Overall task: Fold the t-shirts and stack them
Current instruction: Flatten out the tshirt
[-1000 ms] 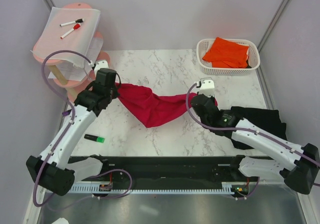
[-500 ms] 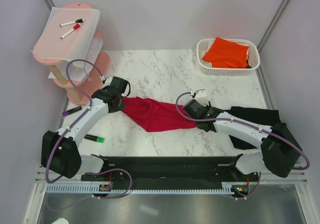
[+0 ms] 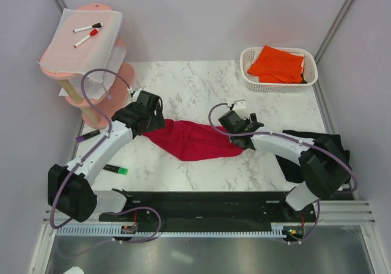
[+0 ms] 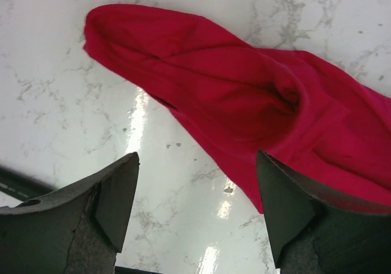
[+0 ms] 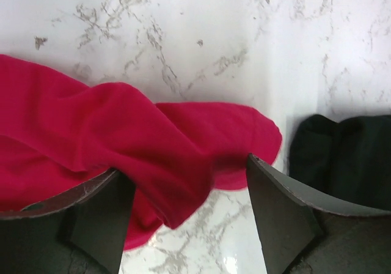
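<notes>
Both of your claws stand wide open, and neither has hold of anything. Your left claw (image 4: 197,164) points down at the white marble worktop (image 3: 183,90). Its two dark fingers are spread over bare marble and the near fringe of the crimson red fabric t-shirt (image 3: 195,140). Your right claw (image 5: 186,176) is spread just as wide over the other end of that shirt, where the cloth lies loose below the fingers and is not pinched.

The red shirt is crumpled into a long bunched strip across the middle of the worktop, running from your left claw to your right one. Its fullest part sags toward the near edge. Its right tip lies just beside the black fabric t-shirt (image 3: 322,140), with a sliver of marble between the two. That black shirt is heaped by the worktop's right edge, partly hidden under your right arm.

The bright orange fabric t-shirt (image 3: 278,65) rests in the white slatted plastic basket (image 3: 281,87) at the far right corner. A green highlighter pen (image 3: 116,169) lies by the left end of the near edge, well apart from the shirts.
</notes>
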{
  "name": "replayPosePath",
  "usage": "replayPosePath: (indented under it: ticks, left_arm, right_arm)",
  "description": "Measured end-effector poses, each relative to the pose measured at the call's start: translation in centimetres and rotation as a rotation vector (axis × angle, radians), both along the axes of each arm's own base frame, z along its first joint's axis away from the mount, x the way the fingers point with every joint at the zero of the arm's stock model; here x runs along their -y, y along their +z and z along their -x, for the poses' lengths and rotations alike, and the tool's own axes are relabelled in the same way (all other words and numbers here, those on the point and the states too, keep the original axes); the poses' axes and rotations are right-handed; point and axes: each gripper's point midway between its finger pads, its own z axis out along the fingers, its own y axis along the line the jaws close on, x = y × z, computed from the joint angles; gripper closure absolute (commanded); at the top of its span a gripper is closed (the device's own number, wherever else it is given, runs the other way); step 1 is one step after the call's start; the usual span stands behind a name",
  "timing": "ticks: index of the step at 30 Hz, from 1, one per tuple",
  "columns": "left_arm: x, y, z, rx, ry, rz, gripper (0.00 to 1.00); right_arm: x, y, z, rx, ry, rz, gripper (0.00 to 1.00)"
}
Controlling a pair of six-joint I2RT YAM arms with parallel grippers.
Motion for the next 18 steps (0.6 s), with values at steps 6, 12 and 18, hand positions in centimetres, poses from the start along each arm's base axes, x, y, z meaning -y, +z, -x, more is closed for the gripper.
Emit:
replayPosePath:
  ticks: [6, 12, 18]
  left_arm:
    - [4.4, -0.6, -1.2, 0.009, -0.131, 0.046, 0.15]
    - [6.9, -3.6, -3.3, -0.055, -0.199, 0.041, 0.16]
    - [8.7, -6.8, -4.7, -0.115, -0.243, 0.033, 0.87]
  right_arm:
    - [-0.7, -1.7, -2.2, -0.020, -0.002, 0.039, 0.28]
    - [0.6, -2.2, -4.0, -0.022, -0.052, 0.062, 0.31]
    - [2.0, -0.8, -5.8, 0.015, -0.098, 0.059, 0.31]
